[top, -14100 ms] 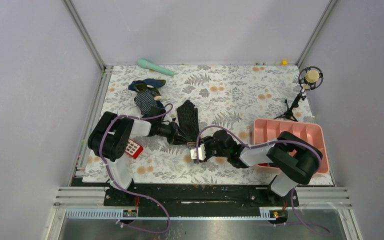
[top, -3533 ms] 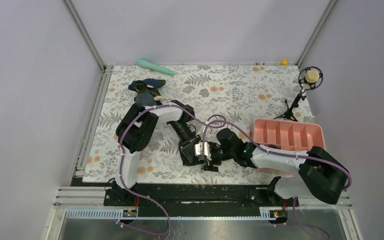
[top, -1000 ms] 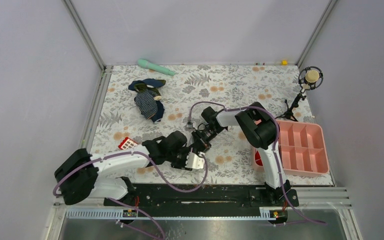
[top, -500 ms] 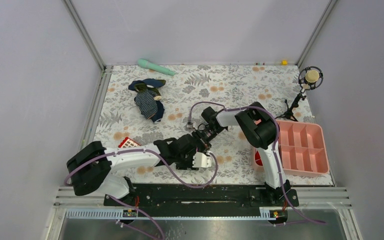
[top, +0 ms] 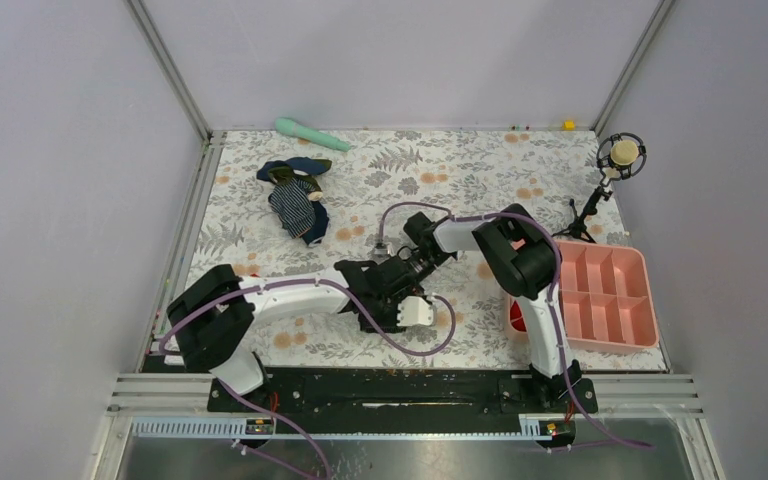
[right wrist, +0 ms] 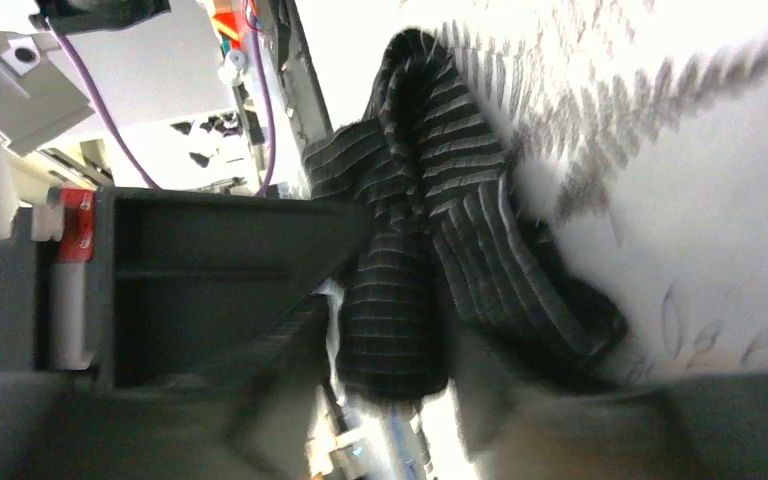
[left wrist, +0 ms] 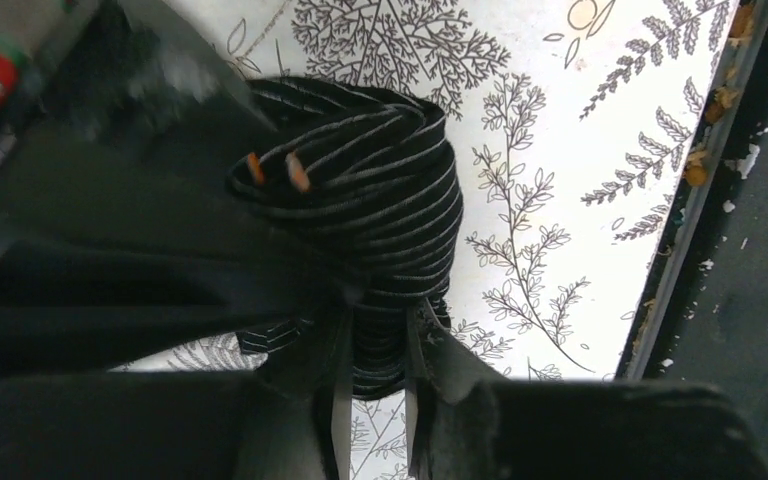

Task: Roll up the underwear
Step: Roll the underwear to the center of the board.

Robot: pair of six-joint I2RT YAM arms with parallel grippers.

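Floral-print table (top: 560, 170) carried a teal tool (top: 310, 133) at far edge, navy striped garment (top: 295, 195) far left, bunched black underwear (left wrist: 390, 200) mid-near, pink divider tray (top: 605, 247) right, mic stand (top: 600, 195) far right.

We take this for a robotics lab cell: grey panels (top: 390, 60) in an aluminium frame (top: 168, 68) box in a table (top: 520, 170) with a fern-print cover. A microphone (top: 620, 153) stands at 2 o'clock, and robot arms (top: 280, 293) bolt to a rail (top: 400, 385) at 6 o'clock.

striped garment (top: 295, 205) far-left | mint tool (top: 312, 134) back edge | pink tray (top: 610, 300) right | microphone (top: 621, 154) back-right
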